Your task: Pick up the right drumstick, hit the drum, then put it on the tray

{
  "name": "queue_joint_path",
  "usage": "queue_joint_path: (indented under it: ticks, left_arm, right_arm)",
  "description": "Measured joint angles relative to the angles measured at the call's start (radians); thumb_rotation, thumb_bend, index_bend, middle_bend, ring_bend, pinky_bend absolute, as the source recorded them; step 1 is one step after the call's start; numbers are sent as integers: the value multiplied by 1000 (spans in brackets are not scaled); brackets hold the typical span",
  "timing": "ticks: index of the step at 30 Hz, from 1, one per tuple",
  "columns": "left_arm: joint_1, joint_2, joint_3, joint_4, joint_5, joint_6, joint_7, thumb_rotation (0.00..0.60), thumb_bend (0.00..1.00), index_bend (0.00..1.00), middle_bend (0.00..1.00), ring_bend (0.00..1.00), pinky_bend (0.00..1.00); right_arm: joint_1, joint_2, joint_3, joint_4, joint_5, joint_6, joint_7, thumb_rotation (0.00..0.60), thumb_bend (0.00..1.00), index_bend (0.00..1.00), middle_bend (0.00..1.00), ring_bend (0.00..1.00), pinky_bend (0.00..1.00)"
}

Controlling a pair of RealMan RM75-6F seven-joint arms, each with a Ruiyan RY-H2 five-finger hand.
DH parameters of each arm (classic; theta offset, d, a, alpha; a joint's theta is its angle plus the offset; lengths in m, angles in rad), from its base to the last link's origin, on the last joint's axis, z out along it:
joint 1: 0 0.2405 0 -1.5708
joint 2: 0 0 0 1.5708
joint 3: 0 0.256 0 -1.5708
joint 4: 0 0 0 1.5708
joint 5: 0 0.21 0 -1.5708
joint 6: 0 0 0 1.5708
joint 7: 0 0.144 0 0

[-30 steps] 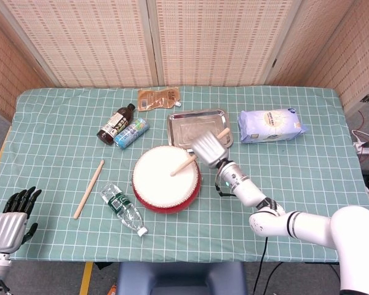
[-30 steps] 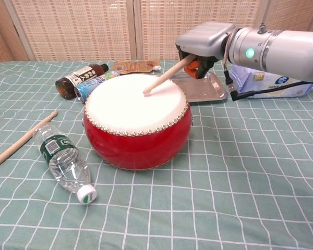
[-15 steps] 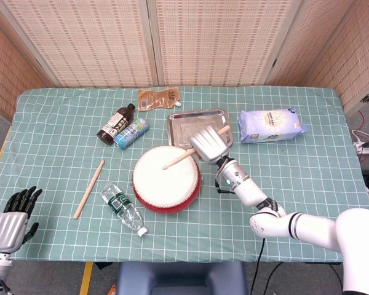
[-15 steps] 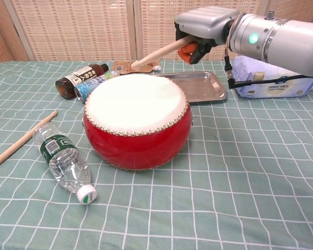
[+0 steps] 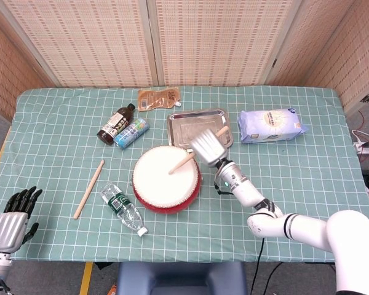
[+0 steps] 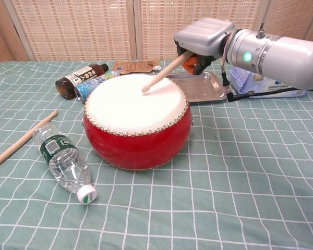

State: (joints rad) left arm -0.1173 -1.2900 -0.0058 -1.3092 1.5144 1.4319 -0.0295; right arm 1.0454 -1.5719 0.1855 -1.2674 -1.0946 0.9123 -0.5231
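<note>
My right hand [image 6: 201, 41] holds the drumstick [image 6: 161, 75], its tip on the drum [image 6: 135, 122]. The tray [image 5: 186, 127] sits just behind on the green table [image 5: 61, 123]. My left hand [image 5: 12, 215] rests with fingers apart, holding nothing.

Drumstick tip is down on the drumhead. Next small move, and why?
Probably lift the drumstick off the drum and swing it back toward the tray. The right hand grips it, its tip touches the skin, so the hit looks done; the tray lies just behind.
</note>
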Motion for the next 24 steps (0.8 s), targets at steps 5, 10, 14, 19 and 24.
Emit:
queue_joint_path:
  ticks: [5,10,14,19,24]
  left_arm:
    - [-2,0,1,2,4,0,-2,600,308,52,0,0,72]
    - [-3,-2,1,4,2,-3,-3,600,308,52,0,0,72]
    - [-2,-1,1,5,1,-2,-3,600,308,52,0,0,72]
    - [-2,-1,0,4,1,-2,-3,600,308,52,0,0,72]
    - [-2,0,-2,5,1,2,-5,600,307,52,0,0,72]
  right_arm:
    - [-21,15,55,-44,4,-2,225,600,1000,1000,1000,1000,926]
    - [-24,16,51,-41,-3,-17,256,600,1000,1000,1000,1000,926]
    - [-15,3,19,-7,-17,-34,131,600,1000,1000,1000,1000,926]
    - [-1,-21,-23,43,-26,-53,-38,600,1000,1000,1000,1000,926]
    - [-16,-26,13,23,-17,-30,6,600,1000,1000,1000,1000,926]
